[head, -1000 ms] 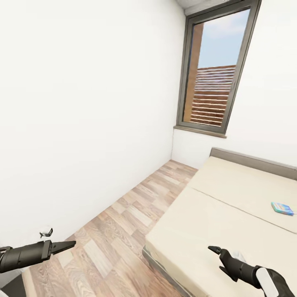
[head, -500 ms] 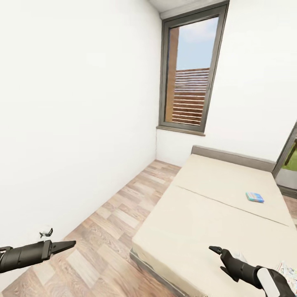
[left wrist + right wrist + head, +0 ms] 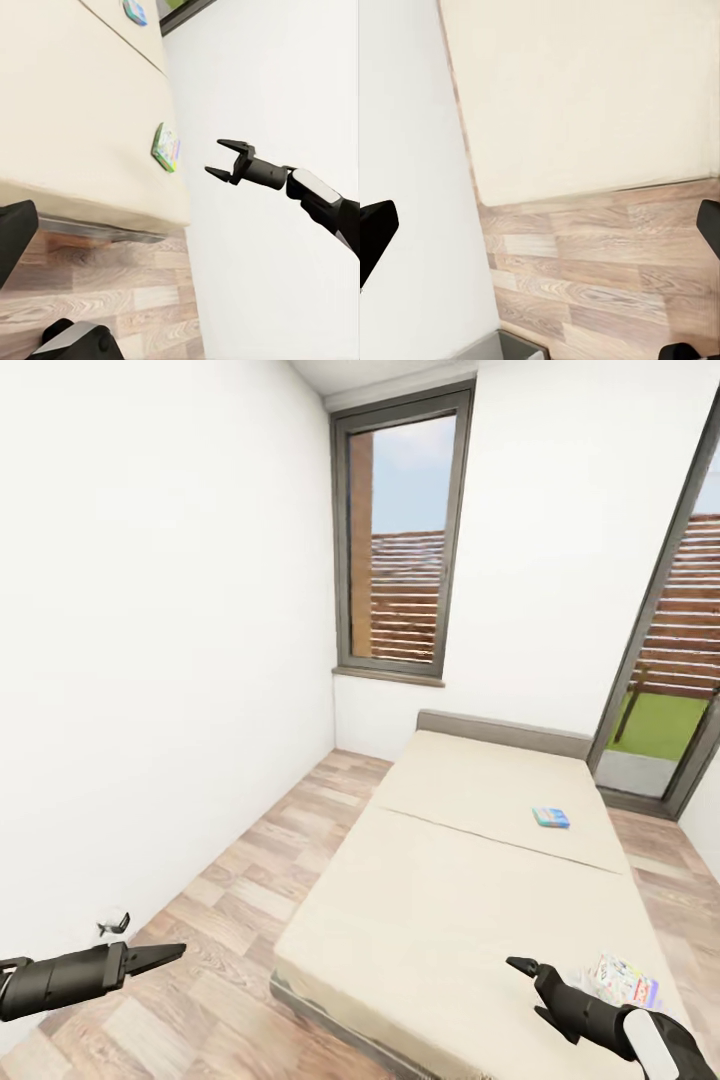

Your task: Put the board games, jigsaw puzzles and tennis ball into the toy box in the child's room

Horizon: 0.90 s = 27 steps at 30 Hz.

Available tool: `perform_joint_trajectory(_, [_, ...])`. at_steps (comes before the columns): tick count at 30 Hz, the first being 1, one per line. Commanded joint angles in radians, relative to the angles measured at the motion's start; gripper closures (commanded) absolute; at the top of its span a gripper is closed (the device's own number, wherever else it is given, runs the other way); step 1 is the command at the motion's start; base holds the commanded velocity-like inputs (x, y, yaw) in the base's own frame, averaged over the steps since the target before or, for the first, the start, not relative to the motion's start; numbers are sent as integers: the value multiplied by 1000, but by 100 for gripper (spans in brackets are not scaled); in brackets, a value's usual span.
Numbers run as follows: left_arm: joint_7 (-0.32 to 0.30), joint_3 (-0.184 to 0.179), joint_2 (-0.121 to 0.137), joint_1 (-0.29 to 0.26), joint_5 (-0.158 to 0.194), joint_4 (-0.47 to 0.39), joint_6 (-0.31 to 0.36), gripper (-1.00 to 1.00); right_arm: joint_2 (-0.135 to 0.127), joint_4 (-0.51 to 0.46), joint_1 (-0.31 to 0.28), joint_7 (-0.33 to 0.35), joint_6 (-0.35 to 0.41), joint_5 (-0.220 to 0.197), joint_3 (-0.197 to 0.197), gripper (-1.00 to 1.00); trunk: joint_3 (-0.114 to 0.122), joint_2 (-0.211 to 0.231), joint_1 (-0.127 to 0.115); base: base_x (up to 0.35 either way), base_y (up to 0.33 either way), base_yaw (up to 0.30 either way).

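Nearest the camera, the left gripper hangs low at the left of the head view, above the wood-plank floor; its two fingers stand wide apart with nothing between them. A small dark part of the left arm shows just behind it. Across at the lower right, the right gripper hovers over the near end of the bed, and its jaws stand spread apart and empty — the left wrist view shows that gripper clearly, two prongs parted with bare wall behind them.

Just beyond the right gripper, close to it but apart from the fingers, a small multicoloured board game lies flat near the bed's right-hand edge; the left wrist view catches it too, greenish, close to the mattress edge. Nothing stands between it and the open jaws.

Further up the cream mattress, past the seam, the blue board game lies flat, well apart from both grippers; its corner also peeks into the left wrist view.

Beyond that come the grey headboard, then the tall window and, at the right, a glass door with grass outside.
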Motion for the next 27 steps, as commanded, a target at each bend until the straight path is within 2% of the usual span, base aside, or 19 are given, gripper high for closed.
perform_joint_trajectory(1, [-4,1,0,0,-1,-1,11,-100,0,0,-1,4,5,3,-4,-100,-2,-2,1,-62,-266,-283])
perform_joint_trajectory(15, [-4,1,-1,0,-1,-1,11,-100,-1,2,-1,2,5,3,-4,-100,5,-2,1,-27,-265,-283])
perform_joint_trajectory(27, [-4,1,-5,0,-3,-1,11,-100,-1,2,-1,0,5,3,-4,-100,7,-2,1,-1,-133,-284])
